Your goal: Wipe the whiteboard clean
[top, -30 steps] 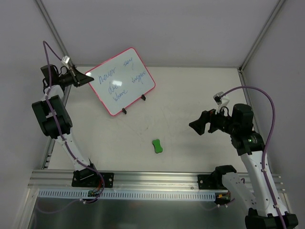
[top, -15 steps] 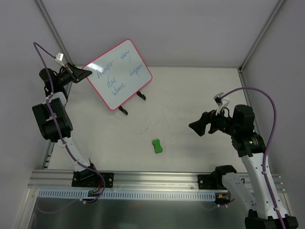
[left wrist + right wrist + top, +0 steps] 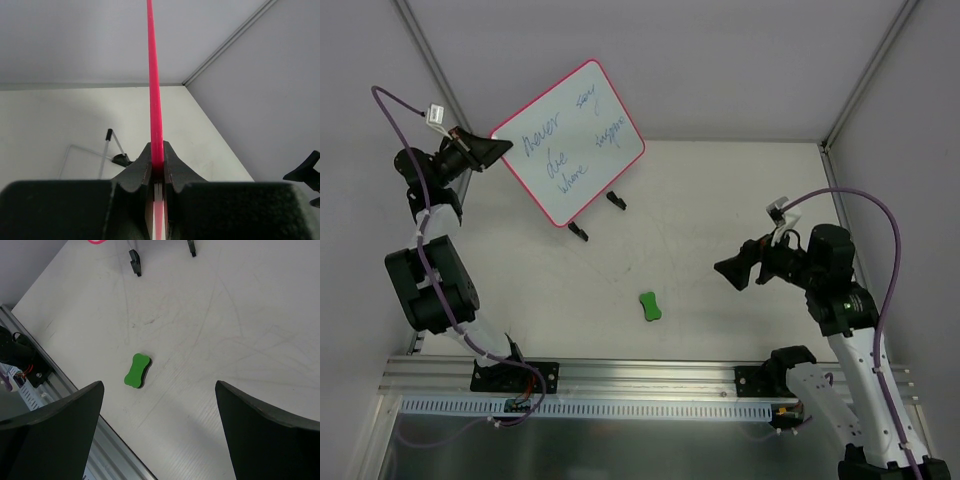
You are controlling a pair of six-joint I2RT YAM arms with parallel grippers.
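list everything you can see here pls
whiteboard: 1, white with pink-red frame and blue writing, far left, tilted, edge clamped by the left gripper
feet: 2, black, under the whiteboard's lower edge
eraser: 1, green, lying alone near the middle of the table
table: 1, white, scuffed, under everything
rail: 1, silver, along the near edge
left gripper: 1, black, far left, shut on the whiteboard's frame
right gripper: 1, black, right side, open, above the table, right of the eraser
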